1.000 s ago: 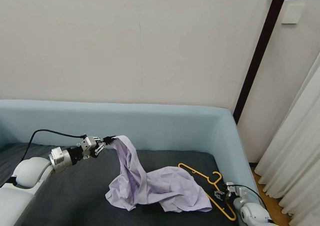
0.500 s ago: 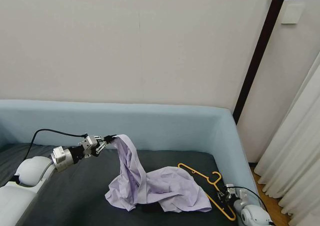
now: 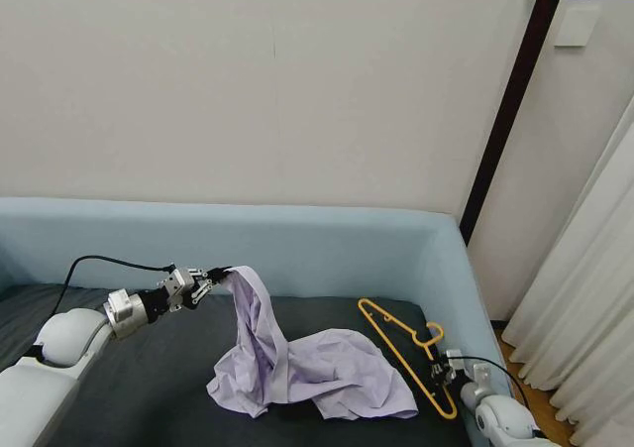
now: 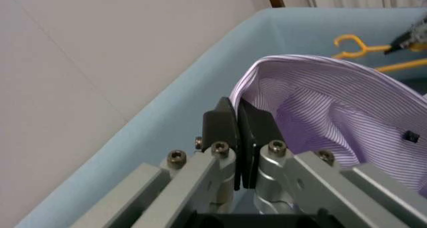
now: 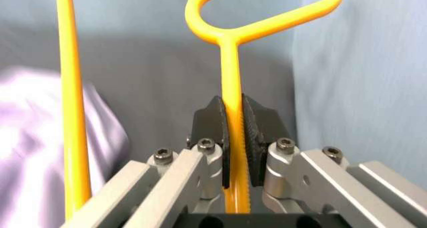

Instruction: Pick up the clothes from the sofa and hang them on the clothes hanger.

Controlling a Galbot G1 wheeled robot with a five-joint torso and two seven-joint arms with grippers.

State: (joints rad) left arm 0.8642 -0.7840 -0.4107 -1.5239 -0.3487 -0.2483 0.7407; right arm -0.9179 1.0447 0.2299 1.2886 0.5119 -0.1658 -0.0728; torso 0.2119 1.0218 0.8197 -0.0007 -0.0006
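Lilac striped shirt (image 3: 327, 373) mostly heaped on sofa (image 3: 327, 239) seat; one edge lifted, pinched tight between left gripper (image 3: 218, 276) fingers. Right gripper (image 3: 442, 371) fingers clamp yellow hanger (image 5: 230, 63) shoulder, near shirt. Both grasped; hanging not yet begun, by look of it.

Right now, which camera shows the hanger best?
The head view: the whole yellow hanger shows beside the shirt, held by the right gripper. The right wrist view has the clamped bar up close; the left wrist view, the hook far off.
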